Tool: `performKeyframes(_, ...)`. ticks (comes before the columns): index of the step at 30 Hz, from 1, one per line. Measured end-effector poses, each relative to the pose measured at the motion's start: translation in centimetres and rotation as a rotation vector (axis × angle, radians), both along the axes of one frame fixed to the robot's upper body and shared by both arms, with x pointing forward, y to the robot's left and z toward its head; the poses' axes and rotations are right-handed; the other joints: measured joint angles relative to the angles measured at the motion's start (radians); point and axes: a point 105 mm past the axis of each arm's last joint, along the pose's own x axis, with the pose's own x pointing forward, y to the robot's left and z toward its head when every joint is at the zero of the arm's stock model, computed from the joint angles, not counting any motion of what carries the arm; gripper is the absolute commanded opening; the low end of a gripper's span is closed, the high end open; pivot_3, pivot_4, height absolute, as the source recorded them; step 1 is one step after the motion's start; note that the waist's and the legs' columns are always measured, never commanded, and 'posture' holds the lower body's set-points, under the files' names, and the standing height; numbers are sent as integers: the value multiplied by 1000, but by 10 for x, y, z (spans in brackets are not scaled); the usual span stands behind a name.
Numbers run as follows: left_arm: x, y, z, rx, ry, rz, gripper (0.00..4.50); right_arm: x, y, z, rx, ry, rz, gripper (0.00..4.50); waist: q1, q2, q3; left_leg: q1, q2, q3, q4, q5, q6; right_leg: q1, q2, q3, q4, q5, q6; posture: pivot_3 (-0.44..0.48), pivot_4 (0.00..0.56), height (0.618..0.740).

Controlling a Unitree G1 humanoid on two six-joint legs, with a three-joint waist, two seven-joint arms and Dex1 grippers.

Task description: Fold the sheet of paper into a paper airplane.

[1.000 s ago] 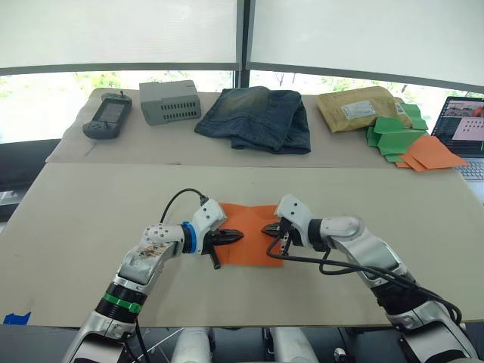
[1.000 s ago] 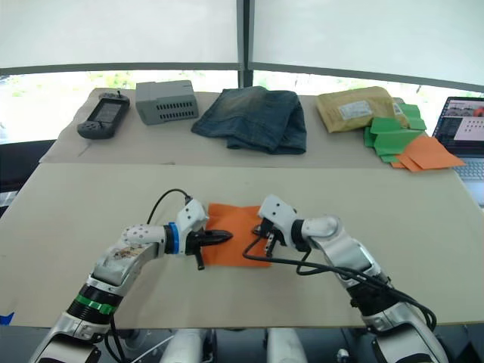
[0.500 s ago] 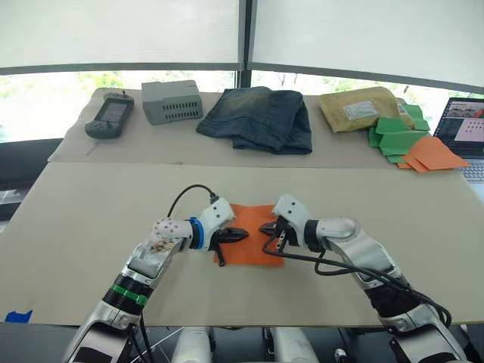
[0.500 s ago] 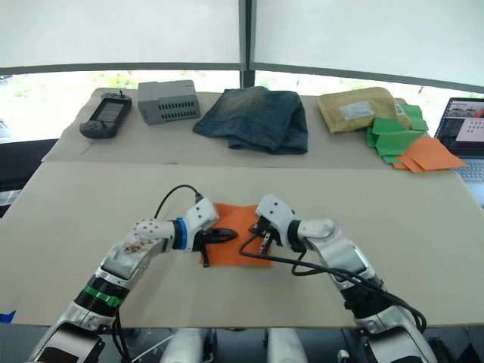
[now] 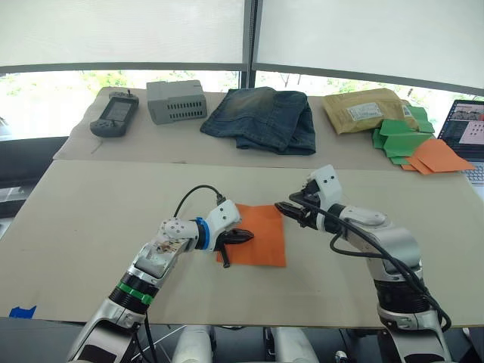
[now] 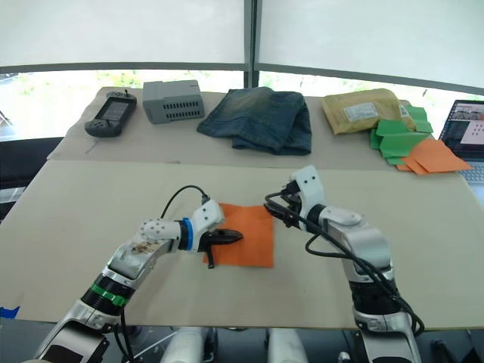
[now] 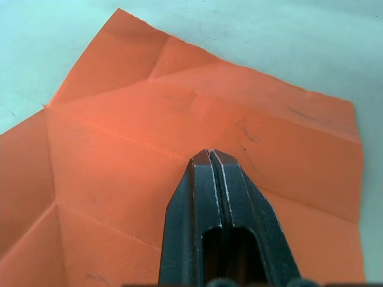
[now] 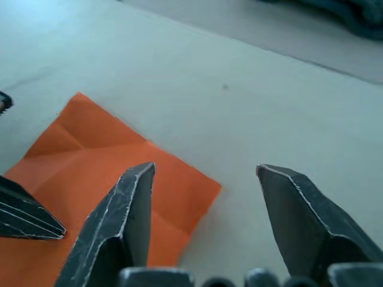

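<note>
The paper (image 5: 257, 234) lies flat on the table (image 5: 91, 227), a creased near-square with no flap turned over. The creases seen from the left wrist (a centre line and diagonals at the corners) suggest folds were made and opened out, but nothing stands folded now, so by my reading almost the whole plane is left to make: nose corners, wings, fin.

The left claw (image 5: 243, 235) has its fingers pressed together with nothing between them, tip resting on or just over the paper's left half, seemingly pinning it.

The right claw (image 5: 291, 210) is wide open and empty, hovering just above and beyond the sheet's far right corner, which sits below and between its fingers (image 8: 122, 221). It looks poised to take that corner.
</note>
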Motion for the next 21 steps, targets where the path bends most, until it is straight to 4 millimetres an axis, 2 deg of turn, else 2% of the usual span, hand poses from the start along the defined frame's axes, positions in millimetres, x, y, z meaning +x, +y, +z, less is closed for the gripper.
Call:
performKeyframes(4, 0, 1, 0, 2, -1, 1, 0, -5, 5, -18, 62, 92, -10, 2946, -2, 0, 0, 0, 0, 0, 0, 0, 0, 0, 0, 0, 0, 0, 0, 0, 150, 716)
performKeyframes(9, 0, 1, 0, 2, -2, 4, 0, -8, 10, -25, 75, 114, 20, 2946, -5, 0, 0, 0, 0, 0, 0, 0, 0, 0, 0, 0, 0, 0, 0, 0, 150, 716)
performKeyframes(12, 0, 2, 0, 4, -3, 5, 0, -8, 12, -24, 91, 112, 29, 2151, -6, 0, 0, 0, 0, 0, 0, 0, 0, 0, 0, 0, 0, 0, 0, 0, 150, 716)
performKeyframes(18, 0, 3, 0, -4, 4, 12, 0, -9, 21, -16, 136, 70, 81, 31, -9, 0, 0, 0, 0, 0, 0, 0, 0, 0, 0, 0, 0, 0, 1, 0, 150, 716)
performKeyframes(21, 0, 3, -1, -9, 8, 16, 0, -10, 23, -14, 133, 61, 109, 31, -9, 0, 0, 0, 0, 0, 0, 0, 0, 0, 0, 0, 0, 0, 1, 0, 150, 716)
